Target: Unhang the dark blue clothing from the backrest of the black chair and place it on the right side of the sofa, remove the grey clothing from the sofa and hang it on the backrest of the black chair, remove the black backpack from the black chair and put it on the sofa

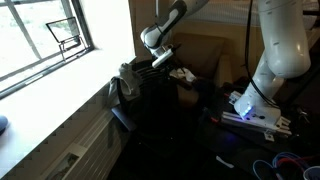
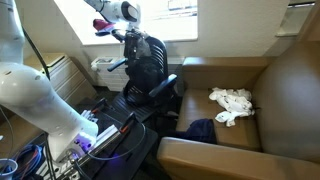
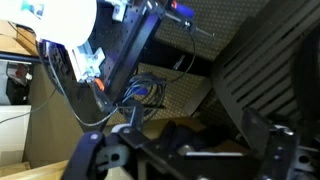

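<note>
My gripper (image 2: 131, 38) hangs open just over the top of the black chair (image 2: 166, 86), nothing between its fingers. A black bulk on the chair looks like the black backpack (image 2: 149, 66); dark on dark, its outline is unclear. In the wrist view the open gripper (image 3: 185, 152) looks down beside the ribbed backrest (image 3: 265, 60), with a dark shape below the jaws. The dark blue clothing (image 2: 200, 130) lies crumpled on the near end of the sofa (image 2: 290, 90) seat. The grey clothing (image 2: 232, 104) lies on the seat farther along, and shows behind the gripper (image 1: 160, 57) as a pale heap (image 1: 182, 74).
The robot's white base (image 2: 66, 147) stands on a dark stand with coloured cables (image 2: 35, 160) beside the chair. A window (image 1: 50, 35) and a pale wall ledge (image 1: 60, 125) run close along the chair's other side. The sofa arm (image 2: 215, 158) is near the dark blue clothing.
</note>
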Controlling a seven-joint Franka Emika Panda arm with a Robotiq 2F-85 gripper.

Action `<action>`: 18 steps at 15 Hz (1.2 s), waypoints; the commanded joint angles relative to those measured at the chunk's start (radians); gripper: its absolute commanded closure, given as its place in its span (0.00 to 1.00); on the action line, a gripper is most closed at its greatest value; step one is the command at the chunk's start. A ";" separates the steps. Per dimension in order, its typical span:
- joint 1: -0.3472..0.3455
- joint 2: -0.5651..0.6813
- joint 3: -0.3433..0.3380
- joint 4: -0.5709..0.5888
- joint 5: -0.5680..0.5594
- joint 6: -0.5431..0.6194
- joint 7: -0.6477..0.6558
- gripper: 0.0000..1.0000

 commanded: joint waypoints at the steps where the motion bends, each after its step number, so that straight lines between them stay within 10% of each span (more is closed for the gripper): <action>1: -0.003 -0.063 -0.056 -0.130 -0.099 0.155 0.118 0.00; 7: -0.050 -0.014 -0.050 -0.083 -0.010 0.044 0.185 0.00; 18: -0.054 0.053 -0.110 -0.091 -0.095 0.344 0.662 0.00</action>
